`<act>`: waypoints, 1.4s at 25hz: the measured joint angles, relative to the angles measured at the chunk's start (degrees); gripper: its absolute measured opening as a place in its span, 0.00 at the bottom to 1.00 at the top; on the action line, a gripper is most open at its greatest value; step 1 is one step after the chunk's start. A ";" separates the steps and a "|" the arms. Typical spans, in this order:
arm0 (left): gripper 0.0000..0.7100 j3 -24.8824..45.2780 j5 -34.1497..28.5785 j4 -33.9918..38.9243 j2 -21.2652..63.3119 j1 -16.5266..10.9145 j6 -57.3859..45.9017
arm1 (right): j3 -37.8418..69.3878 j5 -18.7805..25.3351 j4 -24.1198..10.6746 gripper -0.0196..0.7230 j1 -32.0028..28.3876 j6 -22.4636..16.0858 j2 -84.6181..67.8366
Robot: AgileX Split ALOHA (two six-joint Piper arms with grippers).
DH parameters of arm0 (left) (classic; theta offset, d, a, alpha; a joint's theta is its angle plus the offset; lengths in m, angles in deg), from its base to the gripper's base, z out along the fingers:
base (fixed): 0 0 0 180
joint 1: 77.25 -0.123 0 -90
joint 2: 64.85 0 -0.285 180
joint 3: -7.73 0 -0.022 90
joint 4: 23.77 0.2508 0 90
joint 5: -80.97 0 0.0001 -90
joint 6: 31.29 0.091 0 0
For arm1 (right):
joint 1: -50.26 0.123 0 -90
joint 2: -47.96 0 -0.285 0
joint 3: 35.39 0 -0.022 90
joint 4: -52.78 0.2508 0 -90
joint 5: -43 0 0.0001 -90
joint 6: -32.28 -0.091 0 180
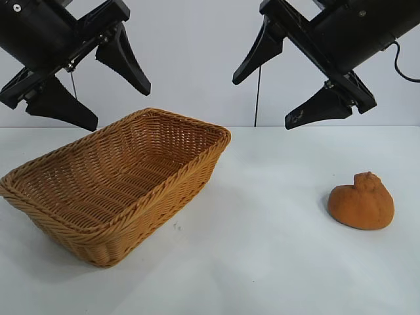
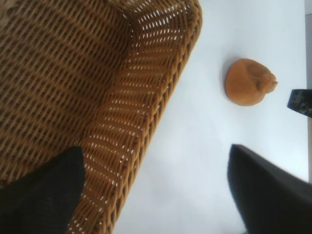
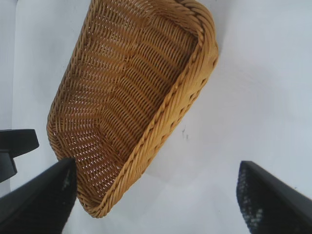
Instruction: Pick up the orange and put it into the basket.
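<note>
Bright even light, soft shadow under basket [image 1: 118, 190]; wrist views blur near fingers [image 2: 44, 195], no glare.

One basket [image 1: 118, 190] under the left pincer [image 1: 95, 82], one orange-brown object below the right pincer [image 1: 272, 92], two pincers in all, one white surface [image 1: 262, 249].

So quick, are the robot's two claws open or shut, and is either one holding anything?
Left gripper: open, holding nothing, up above the tan woven wicker basket.
Right gripper: open, holding nothing, up in the air.
</note>
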 joint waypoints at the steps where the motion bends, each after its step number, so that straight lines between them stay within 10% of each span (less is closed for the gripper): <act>1: 0.81 0.00 0.21 0.00 0.00 0.00 0.00 | 0.00 0.00 0.00 0.85 0.00 0.00 0.00; 17: 0.81 0.00 1.43 0.00 0.05 -0.61 0.00 | 0.00 -0.25 0.00 0.85 0.00 0.00 0.00; 27: 0.81 0.00 -6.53 5.11 5.82 -12.08 -5.68 | 0.00 -1.35 0.00 0.85 0.00 0.00 0.00; 35: 0.81 0.00 -14.17 25.38 8.25 -6.15 -32.35 | 0.00 -1.35 0.13 0.85 0.00 0.00 0.00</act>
